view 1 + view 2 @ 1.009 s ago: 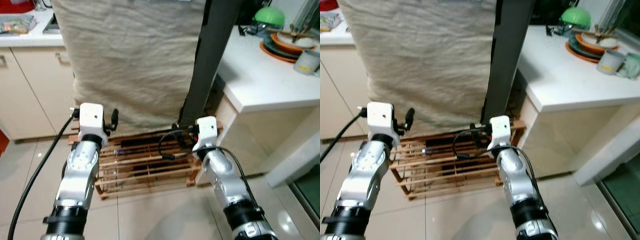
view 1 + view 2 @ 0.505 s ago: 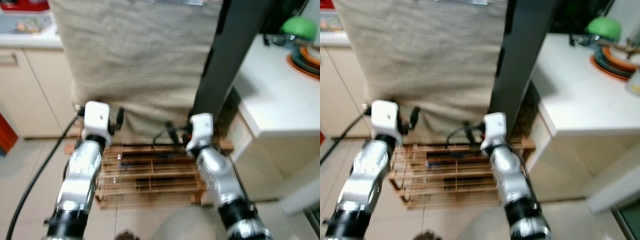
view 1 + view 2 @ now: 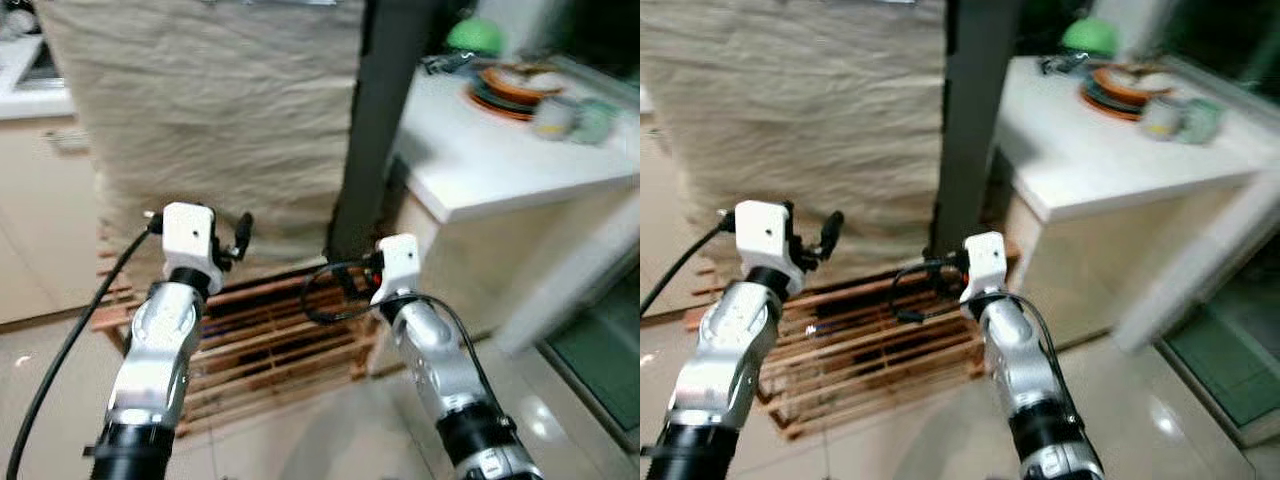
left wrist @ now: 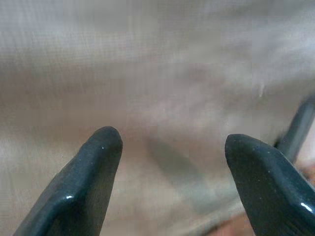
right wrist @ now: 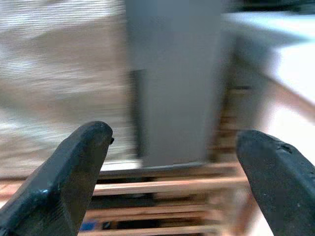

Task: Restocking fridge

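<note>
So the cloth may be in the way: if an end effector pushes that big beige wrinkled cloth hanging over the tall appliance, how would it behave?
The beige wrinkled cloth would probably give softly: its creases and drape suggest thin, floppy fabric. It looks light, so it may bunch or slide rather than resist. The open left end effector faces it and could likely pinch a fold.

Floor (image 3: 40, 400): pale glossy tile, I see a low wooden slatted rack (image 3: 270, 335) standing on it | counter (image 3: 500, 160): white top, stacked plates (image 3: 505, 85), green bowl (image 3: 475, 37), two mugs (image 3: 570, 115) | views blurred
</note>
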`<state>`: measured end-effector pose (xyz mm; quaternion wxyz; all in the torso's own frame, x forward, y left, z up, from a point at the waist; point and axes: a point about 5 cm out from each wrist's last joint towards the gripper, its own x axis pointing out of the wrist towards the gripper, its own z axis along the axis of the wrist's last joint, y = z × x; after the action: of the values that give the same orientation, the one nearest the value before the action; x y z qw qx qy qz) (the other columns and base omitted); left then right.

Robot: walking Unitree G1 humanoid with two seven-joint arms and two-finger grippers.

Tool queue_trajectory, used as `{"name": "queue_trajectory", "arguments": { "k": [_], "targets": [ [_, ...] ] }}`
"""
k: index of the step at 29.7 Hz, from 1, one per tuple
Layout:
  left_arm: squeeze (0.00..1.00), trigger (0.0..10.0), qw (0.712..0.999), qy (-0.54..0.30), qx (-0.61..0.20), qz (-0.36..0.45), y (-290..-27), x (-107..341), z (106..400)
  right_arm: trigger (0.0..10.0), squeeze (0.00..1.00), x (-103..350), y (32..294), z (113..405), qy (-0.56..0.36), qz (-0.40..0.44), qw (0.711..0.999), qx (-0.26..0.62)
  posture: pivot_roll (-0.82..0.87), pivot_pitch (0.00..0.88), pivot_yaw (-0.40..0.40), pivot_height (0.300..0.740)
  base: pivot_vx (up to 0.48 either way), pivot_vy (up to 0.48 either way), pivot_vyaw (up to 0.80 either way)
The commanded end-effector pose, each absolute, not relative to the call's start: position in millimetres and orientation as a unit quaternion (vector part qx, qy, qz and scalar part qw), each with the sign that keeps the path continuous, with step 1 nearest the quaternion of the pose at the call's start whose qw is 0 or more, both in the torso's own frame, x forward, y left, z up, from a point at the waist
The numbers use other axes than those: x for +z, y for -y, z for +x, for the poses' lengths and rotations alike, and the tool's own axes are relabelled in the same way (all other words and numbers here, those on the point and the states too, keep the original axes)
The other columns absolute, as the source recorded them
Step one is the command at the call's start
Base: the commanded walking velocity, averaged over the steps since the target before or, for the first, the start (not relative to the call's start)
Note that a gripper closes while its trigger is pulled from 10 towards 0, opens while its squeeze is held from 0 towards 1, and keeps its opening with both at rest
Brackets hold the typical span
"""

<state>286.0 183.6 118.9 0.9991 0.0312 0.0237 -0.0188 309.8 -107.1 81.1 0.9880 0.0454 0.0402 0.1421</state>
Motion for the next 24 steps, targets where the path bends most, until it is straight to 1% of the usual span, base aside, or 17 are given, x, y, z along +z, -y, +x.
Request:
{"name": "queue_trajectory", "arguments": {
  "k": [1, 4, 7, 8, 9, 10, 11, 12, 13, 14, 18, 24],
  "targets": [
    [0.0, 10.0, 0.997, -0.063, 0.014, 0.03, -205.8, 103.7, 269.8, 10.0, 0.25, 75.6, 131.1, 303.5, -0.043, 0.044, 0.994, 0.089, -0.01, 0.0, -0.048, 0.74, 0.0, 0.428, -0.8],
    [0.0, 10.0, 0.995, -0.092, 0.009, 0.04, -214.4, 90.4, 247.3, 10.0, 0.25, 65.3, 159.9, 291.6, -0.056, 0.015, 0.998, 0.034, -0.01, 0.0, -0.047, 0.74, 0.0, 0.431, -0.8],
    [0.0, 10.0, 0.995, -0.094, -0.004, 0.036, -212.0, 88.4, 238.4, 10.0, 0.25, 58.8, 173.5, 283.9, -0.067, -0.001, 0.998, 0.011, -0.01, 0.0, -0.048, 0.74, 0.0, 0.44, -0.8],
    [0.0, 10.0, 0.996, -0.079, -0.026, 0.035, -204.9, 91.4, 233.7, 10.0, 0.26, 53.6, 179.5, 278.4, -0.077, -0.008, 0.997, 0.006, -0.01, 0.0, -0.046, 0.74, 0.0, 0.45, -0.8],
    [0.0, 10.0, 0.996, -0.079, -0.026, 0.035, -204.9, 91.4, 233.7, 10.0, 0.26, 53.6, 179.5, 278.4, -0.077, -0.008, 0.997, 0.006, -0.01, 0.0, -0.046, 0.74, 0.0, 0.45, -0.8],
    [0.0, 10.0, 0.995, -0.04, -0.077, 0.042, -188.8, 100.5, 227.9, 10.0, 0.26, 52.9, 178.3, 276.3, -0.076, -0.013, 0.997, 0.009, -0.01, 0.0, -0.044, 0.74, 0.0, 0.45, -0.8],
    [0.0, 10.0, 0.994, -0.026, -0.1, 0.047, -182.2, 103.7, 225.1, 10.0, 0.26, 53.3, 176.6, 276.3, -0.076, -0.014, 0.997, 0.013, -0.01, 0.0, -0.044, 0.74, 0.0, 0.45, -0.8],
    [0.0, 10.0, 0.994, -0.026, -0.1, 0.047, -182.2, 103.7, 225.1, 10.0, 0.26, 53.3, 176.6, 276.3, -0.076, -0.014, 0.997, 0.013, -0.01, 0.0, -0.044, 0.74, 0.0, 0.45, -0.8],
    [0.0, 10.0, 0.991, -0.019, -0.118, 0.052, -177.1, 105.7, 222.3, 10.0, 0.26, 53.9, 174.3, 276.3, -0.074, -0.013, 0.997, 0.018, -0.01, 0.0, -0.045, 0.74, 0.0, 0.45, -0.8],
    [0.0, 10.0, 0.988, -0.01, -0.135, 0.067, -172.7, 107.8, 219.1, 10.0, 0.25, 54.8, 168.8, 277.2, -0.07, -0.011, 0.997, 0.028, 0.0, 0.0, -0.048, 0.74, 0.0, 0.0, 0.0],
    [0.0, 10.0, 0.991, -0.01, -0.117, 0.059, -175.9, 108.9, 221.5, 10.0, 0.24, 54.8, 159.3, 279.9, -0.07, -0.007, 0.997, 0.045, 0.01, 0.0, -0.058, 0.74, 0.0, 0.0, 0.0],
    [0.0, 10.0, 0.987, 0.01, -0.149, 0.065, -169.8, 117.8, 225.3, 10.0, 0.24, 53.9, 151.7, 282.7, -0.073, -0.009, 0.995, 0.065, 0.02, 0.0, -0.065, 0.74, 0.0, 0.0, 0.0]
  ]
}}
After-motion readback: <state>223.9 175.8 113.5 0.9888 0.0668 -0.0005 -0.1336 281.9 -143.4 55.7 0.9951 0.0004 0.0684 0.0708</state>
